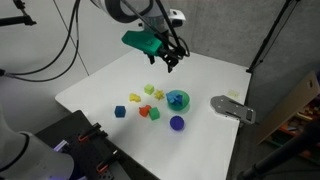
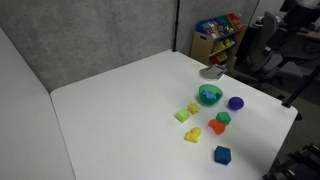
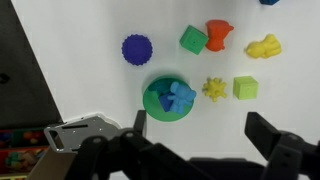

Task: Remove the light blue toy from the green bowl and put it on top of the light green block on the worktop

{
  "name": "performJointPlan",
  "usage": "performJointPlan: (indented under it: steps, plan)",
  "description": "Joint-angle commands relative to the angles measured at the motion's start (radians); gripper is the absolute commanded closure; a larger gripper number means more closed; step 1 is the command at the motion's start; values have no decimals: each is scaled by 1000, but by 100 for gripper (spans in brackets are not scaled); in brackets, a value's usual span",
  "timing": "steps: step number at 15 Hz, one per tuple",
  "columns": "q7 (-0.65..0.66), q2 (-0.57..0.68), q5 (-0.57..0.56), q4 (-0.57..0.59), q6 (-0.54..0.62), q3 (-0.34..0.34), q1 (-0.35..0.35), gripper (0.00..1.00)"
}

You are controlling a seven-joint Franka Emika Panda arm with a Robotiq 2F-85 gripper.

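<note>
While the pincer [image 1: 172, 63] hangs above the far part of the white table [image 1: 110, 80], clear of every item, its jaws stand wide apart in the wrist view and hold nothing; one finger [image 3: 268, 135] shows at the lower right of that view, its mate at the lower left.

The light blue toy [image 3: 179, 96] sits inside the green bowl [image 3: 152, 100], which rests upright on the table. In the wrist view the bowl lies above the gap between the fingers, nearer the lower-left one.

From the bowl, in the wrist view:
- 11 o'clock: purple ball [image 3: 136, 48], apart from the bowl.
- 3 o'clock: small yellow spiky piece [image 3: 213, 89], just beside the rim; beyond it the light green block [image 3: 245, 88], nothing on top of it.
- 1 o'clock: darker green block [image 3: 193, 40], with a red piece [image 3: 218, 34] just beside it and a yellow piece [image 3: 264, 46] farther out.
- 8 o'clock: grey metal object [image 3: 80, 132], near the table edge.

In an exterior view a blue cube [image 2: 222, 154] stands well apart from the bowl.
</note>
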Motion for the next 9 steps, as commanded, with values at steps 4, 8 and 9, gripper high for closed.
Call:
performJointPlan:
  steps: [4,8,9]
  plan:
    - [87,252,0,198,-31,63,-13,0]
    - [104,388,-1,264,-4,97,-10,0]
    - [103,423,2,283,4,106,-9,0]
